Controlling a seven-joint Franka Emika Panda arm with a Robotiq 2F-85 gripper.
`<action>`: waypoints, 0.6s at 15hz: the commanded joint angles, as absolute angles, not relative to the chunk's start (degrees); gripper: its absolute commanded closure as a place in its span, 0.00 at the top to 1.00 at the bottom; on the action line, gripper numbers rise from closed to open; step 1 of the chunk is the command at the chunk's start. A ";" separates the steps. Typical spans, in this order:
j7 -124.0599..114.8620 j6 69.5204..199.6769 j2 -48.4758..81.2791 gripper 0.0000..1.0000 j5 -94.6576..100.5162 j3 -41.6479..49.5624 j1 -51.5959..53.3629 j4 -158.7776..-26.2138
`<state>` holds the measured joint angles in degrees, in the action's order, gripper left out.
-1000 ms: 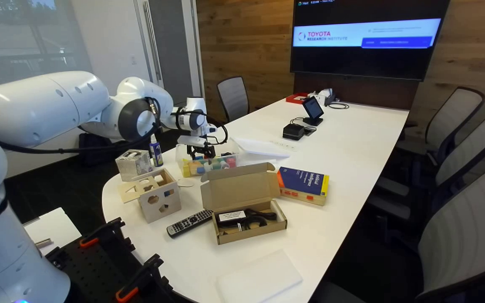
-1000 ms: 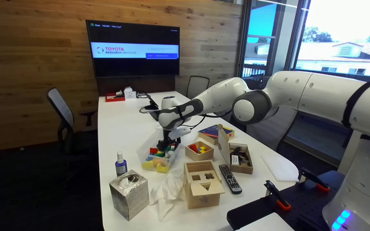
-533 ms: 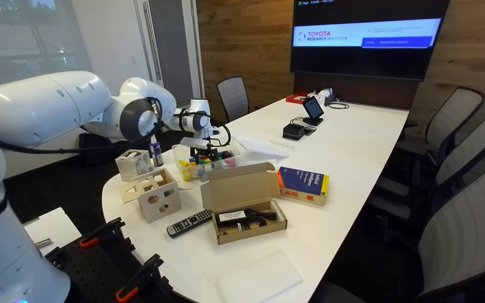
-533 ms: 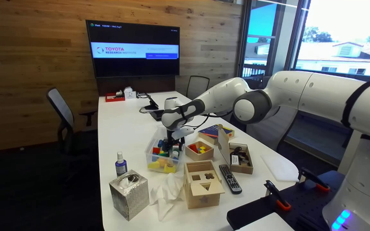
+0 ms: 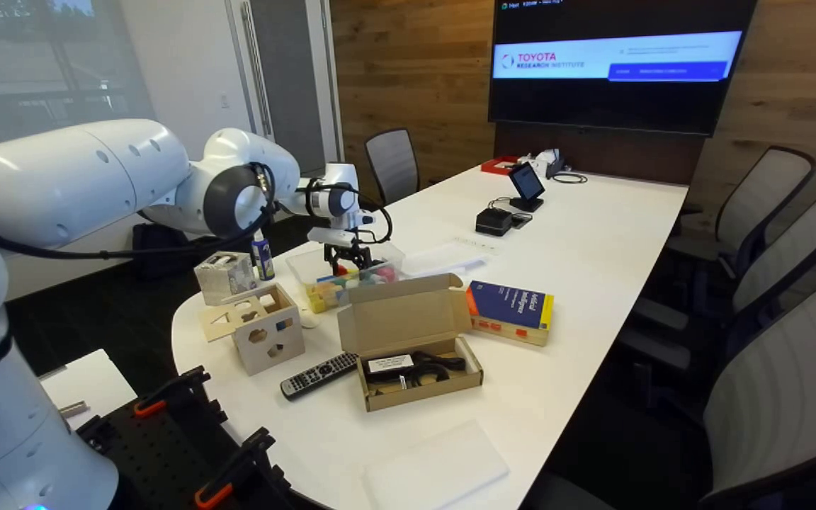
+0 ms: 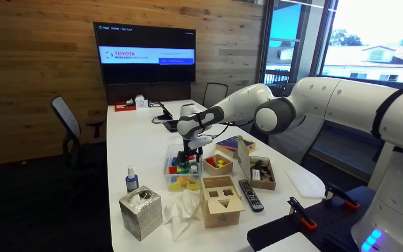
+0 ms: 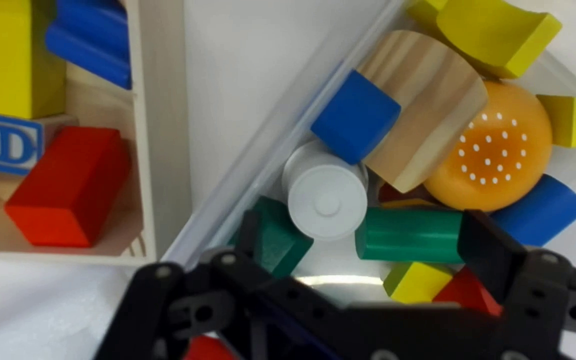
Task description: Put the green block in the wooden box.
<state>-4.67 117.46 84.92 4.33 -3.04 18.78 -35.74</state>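
Observation:
A green rounded block (image 7: 410, 235) lies in the clear plastic bin (image 6: 171, 151), below and between my fingers; my right finger covers its right end. A second green block (image 7: 283, 245) lies by my left finger, partly hidden by it. I cannot tell which is meant. A green piece (image 6: 184, 171) shows in an exterior view. My gripper (image 7: 368, 240) is open with nothing held, and hangs over the bin in both exterior views (image 5: 348, 263) (image 6: 190, 157). The open wooden box (image 6: 219, 171) stands beside the bin, holding red, yellow and blue blocks; its wall shows in the wrist view (image 7: 163, 150).
A wooden shape-sorter box (image 6: 220, 220), a remote (image 6: 251, 196), a cardboard box (image 5: 422, 393) with cables and a book (image 5: 514, 304) stand nearby. A tissue box (image 6: 141, 213) and a spray bottle (image 6: 131, 182) stand on the bin's other side. A white cylinder (image 7: 327, 200) sits between the green blocks.
The plastic bin has slid and turned toward the open wooden box. My gripper has moved the same way, at the same height. It stays empty.

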 commanded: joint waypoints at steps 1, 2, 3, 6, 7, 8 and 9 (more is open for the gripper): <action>-5.56 114.57 84.92 1.00 3.70 -2.71 19.46 -35.07; -5.41 114.20 84.92 1.00 3.60 -2.88 19.62 -35.40; -4.96 113.86 84.92 1.00 3.39 -3.21 19.65 -35.72; -3.95 113.32 84.91 1.00 2.68 -4.18 19.66 -36.79; -4.00 113.35 84.92 1.00 2.58 -4.25 19.62 -37.03; -4.24 113.43 84.93 1.00 2.48 -4.26 19.69 -37.23; -4.64 113.79 84.97 1.00 2.53 -3.97 19.86 -37.59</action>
<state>-4.57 114.54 84.97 3.41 -4.06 19.76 -36.31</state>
